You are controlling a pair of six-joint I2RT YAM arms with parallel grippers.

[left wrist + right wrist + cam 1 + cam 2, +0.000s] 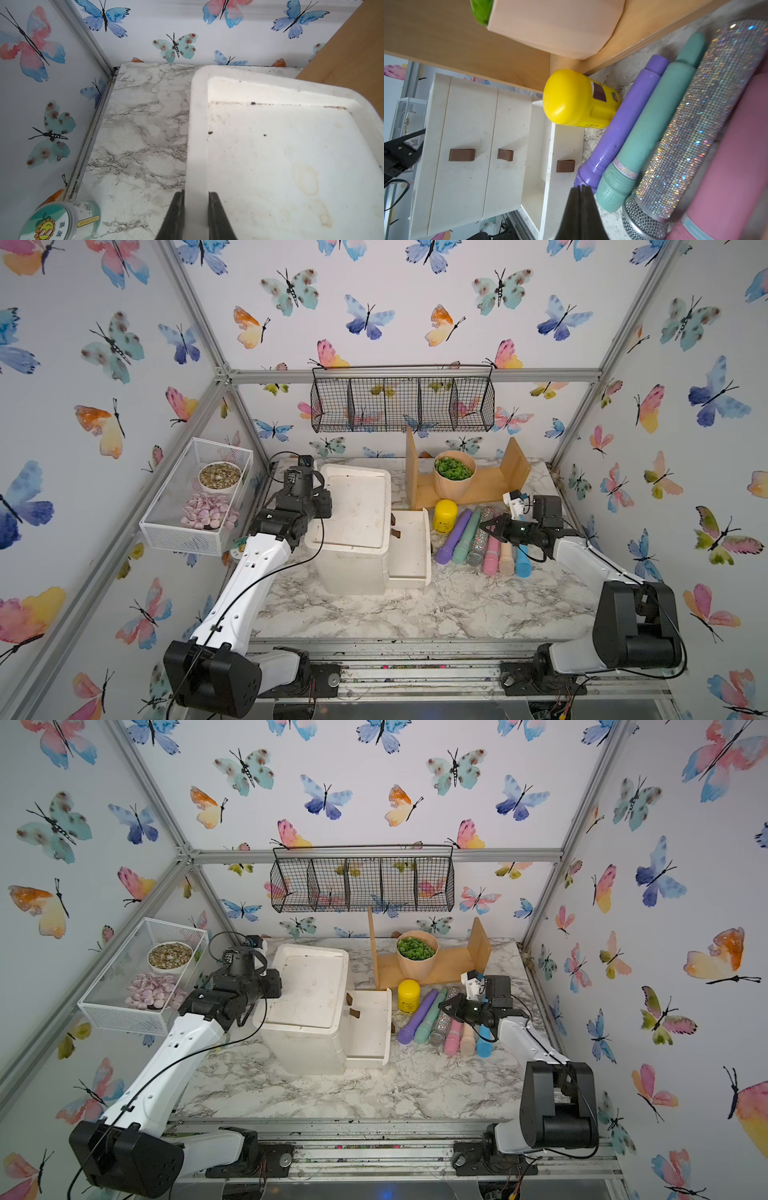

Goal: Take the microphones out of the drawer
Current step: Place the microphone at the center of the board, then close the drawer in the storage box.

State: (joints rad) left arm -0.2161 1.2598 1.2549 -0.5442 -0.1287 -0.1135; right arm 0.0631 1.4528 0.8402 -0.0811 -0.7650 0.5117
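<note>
A white drawer unit [353, 526] stands on the marble table [436, 614], its bottom drawer [411, 549] pulled out toward a yellow bottle [444, 515] and six microphones [478, 549] lying side by side. The right gripper [487, 526] hangs over that row. The left arm [266, 556] reaches the unit's other side.

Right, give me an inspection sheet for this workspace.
Surface: marble tabletop, no spill seen.
Job's things: drawer unit, bottom drawer pulled open, looks empty; six microphones in a row on the tabletop beside it.
Clutter: yellow bottle, plant pot on wooden shelf, lidded tub.
Tools: left tool shut on the drawer unit's top rim; right tool shut, empty, over the microphones.
Cables: black cable loops along left arm.
Surroundings: wire basket on back wall, mesh basket at left, butterfly wallpaper.
</note>
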